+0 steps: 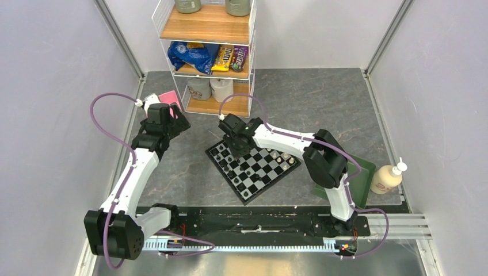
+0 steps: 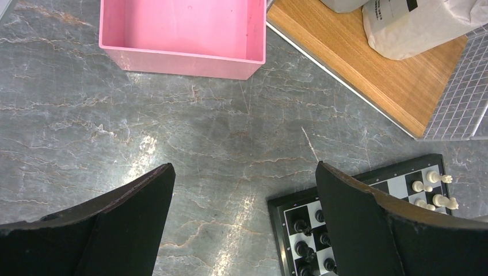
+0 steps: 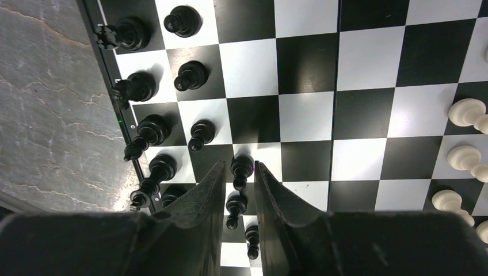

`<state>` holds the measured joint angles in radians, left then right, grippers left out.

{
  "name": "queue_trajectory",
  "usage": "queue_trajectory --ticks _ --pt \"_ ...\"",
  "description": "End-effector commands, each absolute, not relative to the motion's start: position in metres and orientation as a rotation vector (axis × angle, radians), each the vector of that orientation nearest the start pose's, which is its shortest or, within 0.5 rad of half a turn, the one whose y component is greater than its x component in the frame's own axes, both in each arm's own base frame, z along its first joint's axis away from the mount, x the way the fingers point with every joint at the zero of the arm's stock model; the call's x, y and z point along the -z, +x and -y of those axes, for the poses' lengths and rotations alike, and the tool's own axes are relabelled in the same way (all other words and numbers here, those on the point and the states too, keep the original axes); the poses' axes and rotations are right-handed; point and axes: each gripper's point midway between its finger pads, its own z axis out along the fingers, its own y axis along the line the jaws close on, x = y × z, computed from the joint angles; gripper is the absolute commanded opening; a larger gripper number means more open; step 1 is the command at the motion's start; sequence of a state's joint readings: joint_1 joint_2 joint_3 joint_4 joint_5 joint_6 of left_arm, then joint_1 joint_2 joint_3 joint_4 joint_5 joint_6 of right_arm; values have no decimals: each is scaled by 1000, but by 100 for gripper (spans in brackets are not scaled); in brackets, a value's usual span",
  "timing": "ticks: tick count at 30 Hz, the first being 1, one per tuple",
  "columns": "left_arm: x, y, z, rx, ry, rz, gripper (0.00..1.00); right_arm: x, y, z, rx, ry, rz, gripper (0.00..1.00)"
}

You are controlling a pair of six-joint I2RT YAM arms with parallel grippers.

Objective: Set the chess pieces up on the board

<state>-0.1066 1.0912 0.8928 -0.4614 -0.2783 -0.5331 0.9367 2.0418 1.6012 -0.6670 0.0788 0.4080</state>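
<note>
bench [image 1: 322,109]: grey marbled top, pale walls on left, right and far sides
board [image 1: 260,168]: flat at mid-bench, turned cornerwise, one corner toward the near edge
black pieces [image 3: 151,129]: upright in two rows along the board's near-left edge, taller figures on the rim row
pawns [image 3: 190,75]: second black row, one square in from the rim row
white pieces [image 3: 465,112]: lined up along the board's far-right edge, opposite the black, well apart from them across the middle squares
right gripper [image 3: 239,167]: low over the black rows by the board's left corner; fingers [image 3: 201,201] drawn close, only a narrow slit between; three pawns showing in line inside that slit; cannot tell whether one is pinched or merely seen below
left gripper [image 2: 244,167]: spread wide, only grey bench top between the fingers [image 2: 132,218]; hanging toward the bench's far-left corner, between box and board, apart from every piece
box [image 2: 181,57]: pink, open-topped, near the far-left corner, just ahead of the left gripper
shelf [image 1: 207,26]: wire frame with wooden levels, at the far edge, left of the middle, bags and jars on its levels
tray [image 1: 363,184]: green, near the right edge, partly hidden by the right arm
bottle [image 1: 387,179]: cream pump bottle, at the right edge, just beside the tray
</note>
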Motion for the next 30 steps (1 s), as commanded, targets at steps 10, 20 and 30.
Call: queue_trajectory --ticks 10,20,30 --pt "-190 333 7 62 -592 -2073 100 -53 272 -380 -327 -684 -2637 28" --pt "-188 331 6 60 -595 -2075 100 -53 268 -376 -326 -685 -2647 34" --pt "-186 330 6 60 -596 -2077 100 -48 264 -374 -326 -690 -2663 27"
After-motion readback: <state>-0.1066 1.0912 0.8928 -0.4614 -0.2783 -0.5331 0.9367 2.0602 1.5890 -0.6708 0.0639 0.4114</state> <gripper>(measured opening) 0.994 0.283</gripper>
